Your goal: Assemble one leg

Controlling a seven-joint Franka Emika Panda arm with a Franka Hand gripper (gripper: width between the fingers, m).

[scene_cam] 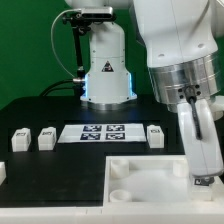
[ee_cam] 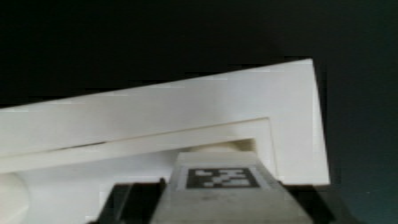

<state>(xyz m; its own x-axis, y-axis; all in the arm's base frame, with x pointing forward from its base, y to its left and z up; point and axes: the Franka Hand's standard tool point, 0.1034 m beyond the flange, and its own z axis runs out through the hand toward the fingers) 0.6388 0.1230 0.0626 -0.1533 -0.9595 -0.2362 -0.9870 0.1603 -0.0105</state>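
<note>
The white panel (scene_cam: 150, 178) lies at the table's (scene_cam: 40, 110) five o'clock. Above its right edge, the gripper (ee_cam: 217, 205) is clamped on a tagged leg (ee_cam: 221, 172). Three more legs (scene_cam: 45, 139) flank the marker board (scene_cam: 105, 132) at nine and three o'clock.

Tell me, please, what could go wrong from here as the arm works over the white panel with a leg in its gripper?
1. The gripper holds the leg close to the panel edge; whether it lines up with a corner socket cannot be seen, so it could catch the rim.
2. The grip looks shallow in the wrist view; the leg might tilt or slip.
3. The arm hides the panel's corner in the exterior view, so errors may pass unseen.
</note>
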